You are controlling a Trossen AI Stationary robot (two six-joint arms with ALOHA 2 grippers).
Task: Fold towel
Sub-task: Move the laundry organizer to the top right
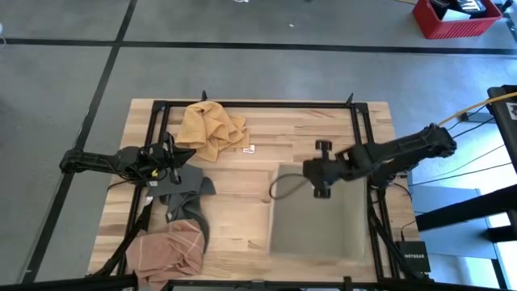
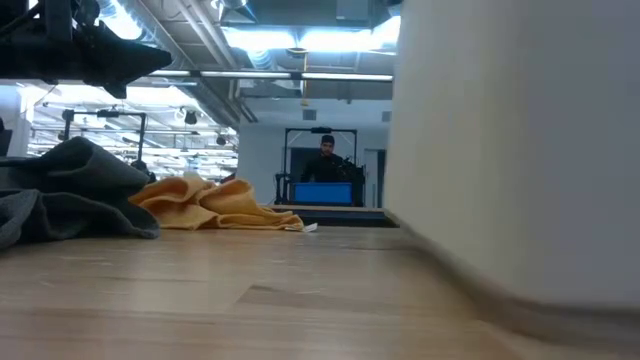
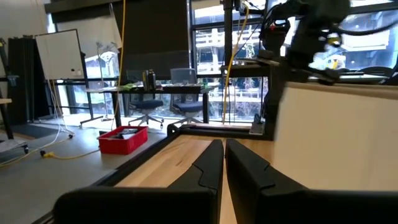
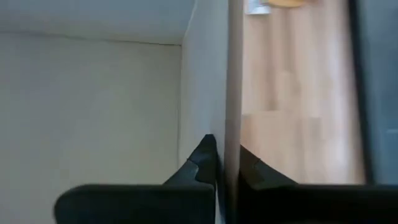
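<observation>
The grey-beige open box is standing on the right half of my bench (image 1: 266, 133), with stiff, pale walls. My right pincer (image 4: 227, 165) is pinching the edge of one wall between its closed fingers. The box is looking plain and smooth.

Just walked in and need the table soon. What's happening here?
The right gripper has its fingers shut on the wall of a grey box on the table's right side, apparently moving it. The left gripper waits shut near a dark grey cloth. A yellow towel and a pinkish towel lie crumpled.
</observation>
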